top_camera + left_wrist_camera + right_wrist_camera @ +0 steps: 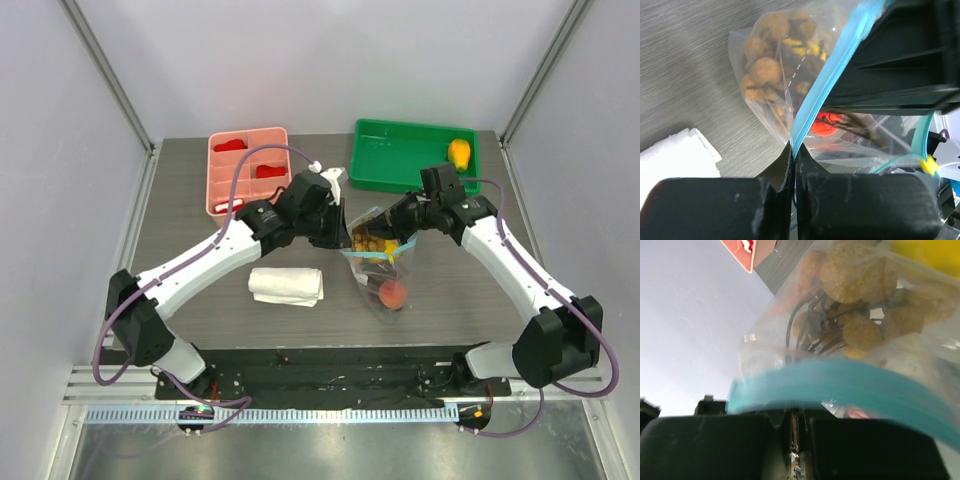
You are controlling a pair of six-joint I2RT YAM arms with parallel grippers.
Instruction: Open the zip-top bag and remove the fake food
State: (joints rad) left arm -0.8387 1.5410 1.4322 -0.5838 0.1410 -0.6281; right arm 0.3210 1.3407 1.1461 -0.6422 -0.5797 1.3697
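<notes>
Closest to the left wrist camera, the left hand (792,162) is clamped fully shut on the light-blue zip strip (826,82) of the bag (378,268), and the strip runs up and away from its fingertips. The right hand (795,417) is closed almost as far. Its view is blurred, but it appears to reach in between the lips of the bag.

From above, the two hands meet over the middle of the desk (440,310). The left holds the bag's mouth up while its lower end sags toward the desk, near a folded white cloth (287,286). The fake food (762,70) sits inside the bag, with brown balls bunched near the top and a red-orange piece (392,292) at the bottom.

The step in hand looks to be the reach for the food: the left hand grips one lip, and the zip is already parted. The next move calls for the right hand to draw the food out steadily. The left must keep hold of its own lip so the food comes out without the plastic slipping or the bag swinging.
</notes>
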